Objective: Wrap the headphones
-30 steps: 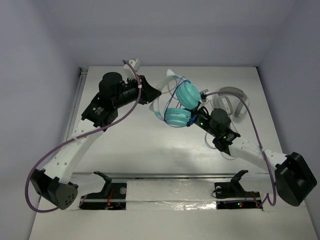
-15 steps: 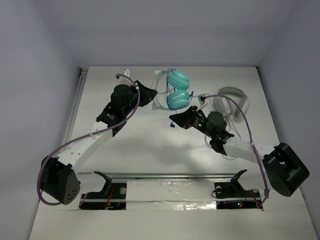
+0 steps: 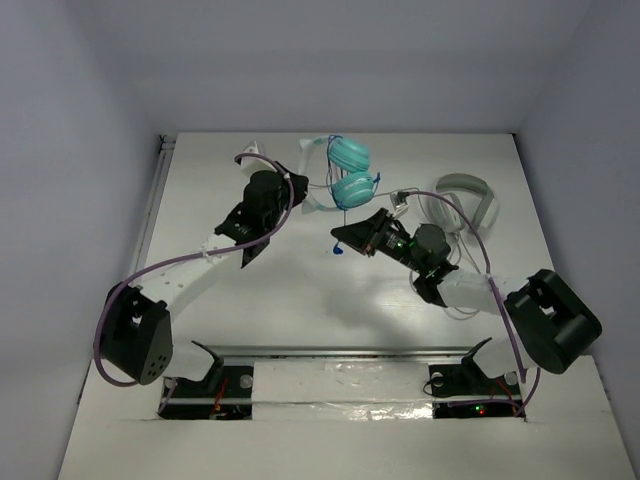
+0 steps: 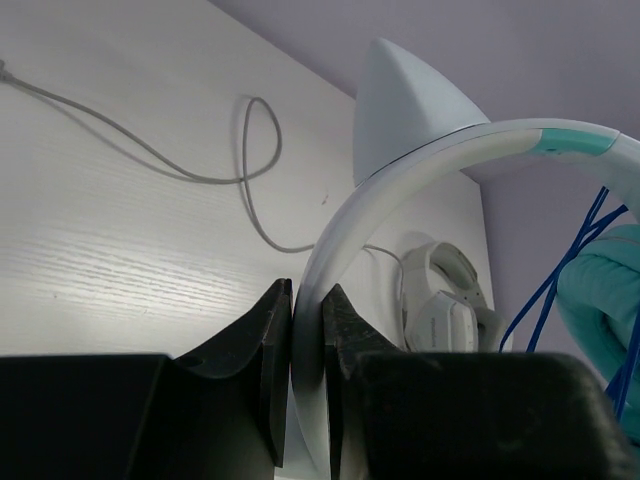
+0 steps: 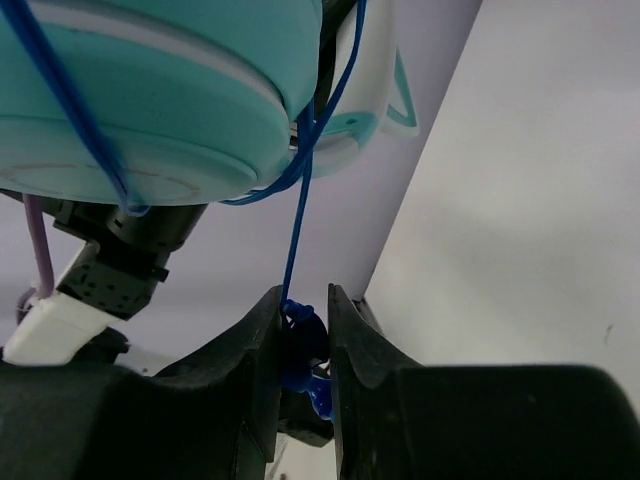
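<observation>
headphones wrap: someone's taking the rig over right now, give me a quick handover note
Left gripper: shut on the headband, holding the headphones up off the table.
Right gripper: shut on the cable near its loose end.
Done: some cable loops lie across an ear cup.
Left: wind on the last stretch, tuck the end.
Grey headphones lie apart on the right, not part of this.

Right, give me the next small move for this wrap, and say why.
Probably the right claw should swing the blue cable around the teal ear cups. It pinches the cable near its end, a taut stretch runs up to the cups, and the left claw clamps the white headband.
</observation>
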You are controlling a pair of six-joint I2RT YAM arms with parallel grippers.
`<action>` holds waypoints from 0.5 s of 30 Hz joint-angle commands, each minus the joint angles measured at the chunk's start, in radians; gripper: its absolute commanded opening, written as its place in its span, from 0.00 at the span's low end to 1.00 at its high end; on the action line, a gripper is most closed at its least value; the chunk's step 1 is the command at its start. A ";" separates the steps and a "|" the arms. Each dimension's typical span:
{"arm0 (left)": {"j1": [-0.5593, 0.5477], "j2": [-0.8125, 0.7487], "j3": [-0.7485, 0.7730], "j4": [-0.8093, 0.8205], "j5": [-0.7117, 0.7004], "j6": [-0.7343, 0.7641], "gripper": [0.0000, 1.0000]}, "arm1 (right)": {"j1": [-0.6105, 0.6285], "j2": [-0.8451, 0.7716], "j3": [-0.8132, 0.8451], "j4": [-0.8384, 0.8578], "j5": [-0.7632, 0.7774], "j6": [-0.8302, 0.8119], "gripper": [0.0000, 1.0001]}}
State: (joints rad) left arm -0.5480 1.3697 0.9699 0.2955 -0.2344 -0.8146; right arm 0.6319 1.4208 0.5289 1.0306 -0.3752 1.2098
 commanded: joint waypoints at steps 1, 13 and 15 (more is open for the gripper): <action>-0.024 -0.038 0.021 0.200 -0.178 -0.014 0.00 | 0.008 -0.002 0.037 0.112 -0.129 0.091 0.05; -0.182 -0.023 -0.123 0.220 -0.319 0.072 0.00 | 0.008 0.104 0.003 0.444 0.018 0.425 0.08; -0.210 -0.029 -0.155 0.220 -0.335 0.072 0.00 | 0.008 0.144 -0.001 0.499 0.062 0.511 0.09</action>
State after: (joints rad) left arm -0.7254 1.3708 0.8406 0.4156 -0.4969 -0.7479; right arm 0.6281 1.5261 0.5354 1.2369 -0.3660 1.5658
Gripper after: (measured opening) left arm 0.102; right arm 0.263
